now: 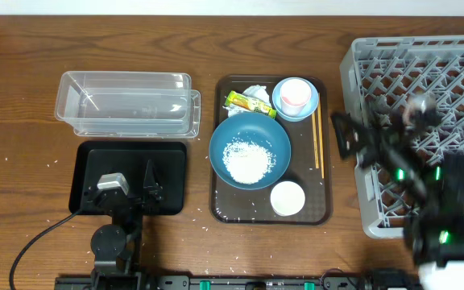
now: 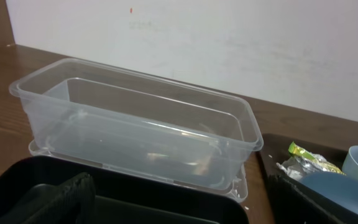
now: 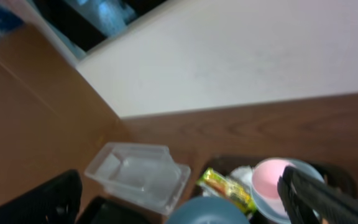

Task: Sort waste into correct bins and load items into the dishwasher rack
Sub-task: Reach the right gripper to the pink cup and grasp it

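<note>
**Nothing sorted or loaded yet**

Both hands are spread wide and hold nothing. The left hand (image 1: 127,184) hovers over the black tray (image 1: 87,161), with the clear tub (image 1: 127,103) just ahead of it. Both bins look empty. To the left of the right hand (image 1: 343,135), the serving tray (image 1: 220,205) carries the rice (image 1: 248,159) in the dark-blue bowl (image 1: 228,133), the wrapper (image 1: 248,103), tissue (image 1: 256,91), pink cup (image 1: 295,97), white cup (image 1: 287,198) and chopsticks (image 1: 319,145). The rack (image 1: 449,72) beside that hand holds nothing.
</note>
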{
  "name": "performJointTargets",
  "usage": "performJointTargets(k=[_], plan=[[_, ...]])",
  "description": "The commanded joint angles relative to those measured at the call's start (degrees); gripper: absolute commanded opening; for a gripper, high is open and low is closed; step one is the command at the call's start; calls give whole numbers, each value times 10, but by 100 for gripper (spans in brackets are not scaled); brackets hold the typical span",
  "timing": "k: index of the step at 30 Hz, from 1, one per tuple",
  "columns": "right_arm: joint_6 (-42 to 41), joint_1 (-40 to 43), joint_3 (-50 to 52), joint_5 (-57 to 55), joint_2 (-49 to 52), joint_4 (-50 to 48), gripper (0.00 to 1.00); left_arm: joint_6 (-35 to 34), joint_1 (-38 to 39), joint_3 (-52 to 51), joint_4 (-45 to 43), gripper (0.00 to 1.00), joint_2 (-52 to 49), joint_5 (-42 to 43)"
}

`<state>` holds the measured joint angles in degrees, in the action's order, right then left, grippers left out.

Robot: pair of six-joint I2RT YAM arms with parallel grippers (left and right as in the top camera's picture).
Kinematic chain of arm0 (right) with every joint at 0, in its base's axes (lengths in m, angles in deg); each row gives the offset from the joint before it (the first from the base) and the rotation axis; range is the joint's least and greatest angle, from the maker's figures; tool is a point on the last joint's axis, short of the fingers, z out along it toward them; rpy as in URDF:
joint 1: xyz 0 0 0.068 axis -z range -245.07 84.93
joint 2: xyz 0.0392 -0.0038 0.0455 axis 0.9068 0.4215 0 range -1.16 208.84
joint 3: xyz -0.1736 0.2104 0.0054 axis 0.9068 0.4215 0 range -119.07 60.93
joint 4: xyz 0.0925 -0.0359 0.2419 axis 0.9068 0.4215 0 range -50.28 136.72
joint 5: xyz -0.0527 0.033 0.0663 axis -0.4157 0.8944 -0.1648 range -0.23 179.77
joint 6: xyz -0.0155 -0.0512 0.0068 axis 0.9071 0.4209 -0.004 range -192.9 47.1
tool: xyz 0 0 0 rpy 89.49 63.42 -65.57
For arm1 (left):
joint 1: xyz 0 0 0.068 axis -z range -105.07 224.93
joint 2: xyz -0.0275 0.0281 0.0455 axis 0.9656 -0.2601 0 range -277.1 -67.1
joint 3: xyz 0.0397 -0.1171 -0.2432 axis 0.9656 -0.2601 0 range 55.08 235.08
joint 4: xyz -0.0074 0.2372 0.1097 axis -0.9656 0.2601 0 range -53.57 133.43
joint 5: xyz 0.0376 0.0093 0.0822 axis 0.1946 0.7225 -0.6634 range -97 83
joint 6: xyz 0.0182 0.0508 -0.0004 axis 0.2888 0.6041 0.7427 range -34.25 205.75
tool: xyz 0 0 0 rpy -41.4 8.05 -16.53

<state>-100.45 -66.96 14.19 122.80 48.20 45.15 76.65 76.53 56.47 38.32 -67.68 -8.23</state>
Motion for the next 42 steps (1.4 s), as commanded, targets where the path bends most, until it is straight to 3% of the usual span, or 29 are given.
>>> performJointTargets(k=[1, 4, 7, 11, 14, 33, 39, 42], plan=[[122, -16, -125, 19, 99, 79, 99, 5, -3, -12, 22, 91, 3, -3], [196, -56, -247, -8, 196, 211, 99, 5, -3, -12, 22, 91, 3, -3], [243, -120, -360, -126, 285, 335, 99, 5, -3, -12, 22, 91, 3, -3], [270, -190, -481, -309, 392, 455, 99, 5, -3, -12, 22, 91, 3, -3], [276, -219, -561, -346, 475, 518, 99, 5, -3, -12, 22, 91, 3, -3], [271, -236, -593, -357, 678, 508, 99, 5, -3, -12, 22, 91, 3, -3], [219, -235, -593, -385, 723, 495, 84, 5, -3, -12, 22, 91, 3, -3], [218, -235, -593, -390, 735, 491, 70, 5, -3, -12, 22, 91, 3, -3]])
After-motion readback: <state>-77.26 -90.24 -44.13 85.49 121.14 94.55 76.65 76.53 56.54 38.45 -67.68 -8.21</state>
